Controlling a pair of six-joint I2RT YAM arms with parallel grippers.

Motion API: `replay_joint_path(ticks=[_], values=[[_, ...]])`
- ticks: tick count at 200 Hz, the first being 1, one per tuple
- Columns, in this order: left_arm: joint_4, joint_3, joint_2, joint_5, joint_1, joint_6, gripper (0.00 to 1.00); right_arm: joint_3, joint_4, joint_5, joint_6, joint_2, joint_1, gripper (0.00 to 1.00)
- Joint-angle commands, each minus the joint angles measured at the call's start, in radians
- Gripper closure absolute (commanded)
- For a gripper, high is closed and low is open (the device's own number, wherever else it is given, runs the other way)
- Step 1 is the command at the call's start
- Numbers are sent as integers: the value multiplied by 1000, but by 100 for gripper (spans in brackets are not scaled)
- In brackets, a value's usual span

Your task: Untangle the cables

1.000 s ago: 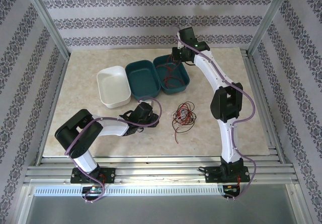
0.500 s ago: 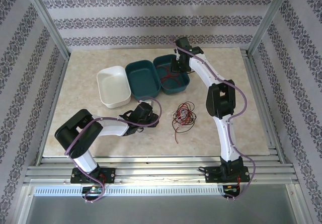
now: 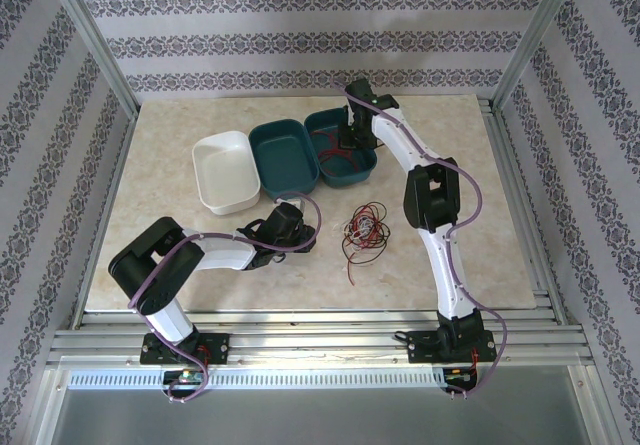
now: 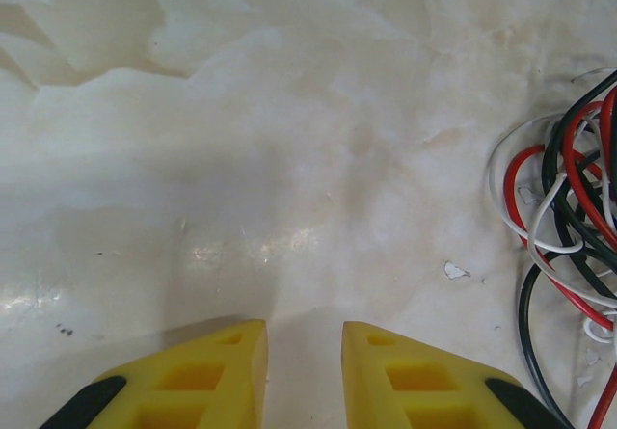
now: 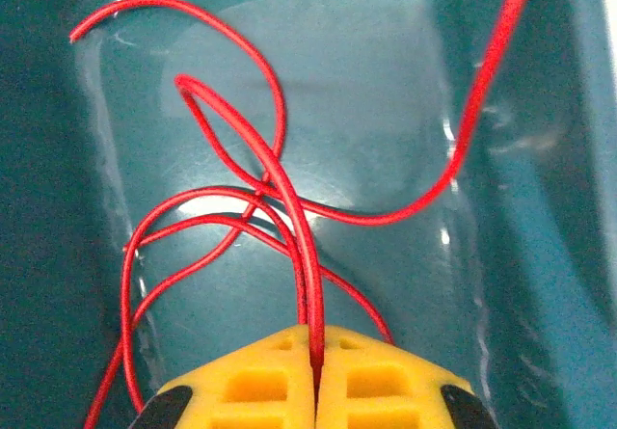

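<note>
Since a second ago the right arm has folded in and dropped its wrist lower over the right teal bin (image 3: 372, 161), while the left arm and the loose bundle have kept their places. From the top camera, the right gripper (image 3: 346, 143) reaches down into that bin, where loops of red cable (image 3: 331, 154) lie on the floor. A second teal bin (image 3: 285, 161) and a white bin (image 3: 224, 171) stand in a row to its left. The bundle of cables (image 3: 364, 229), red, black and white, sits on the marbled table (image 3: 180, 115) near the front, just to the right of the left gripper (image 3: 310, 235), which rests low on the table. At the left wrist, the yellow fingers (image 4: 231, 363) stand apart with bare table between them and nothing grasped. The bundle's strands (image 4: 569, 227) curl at the right edge, clear of the fingers. At the right wrist, the right gripper (image 5: 313, 337) is clamped tight on one red cable (image 5: 294, 219), which runs up from the pinch and loops across the teal bin floor (image 5: 386, 111).
</note>
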Motion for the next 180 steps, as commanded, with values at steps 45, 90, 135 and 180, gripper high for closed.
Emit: replay_joint_path(ticks=[45,90,135,180], values=[[-22,3,-26,-15,-14,6,74,38,-5,-197,12,-42,18,100],[-16,5,-19,-13,-14,2,73,-24,30,-206,16,-127,13,100],[-17,8,-20,-11,-15,4,74,-54,-2,-61,29,-112,-14,97],[-28,4,-31,-23,-15,6,73,-56,-24,-21,20,-92,-27,85]])
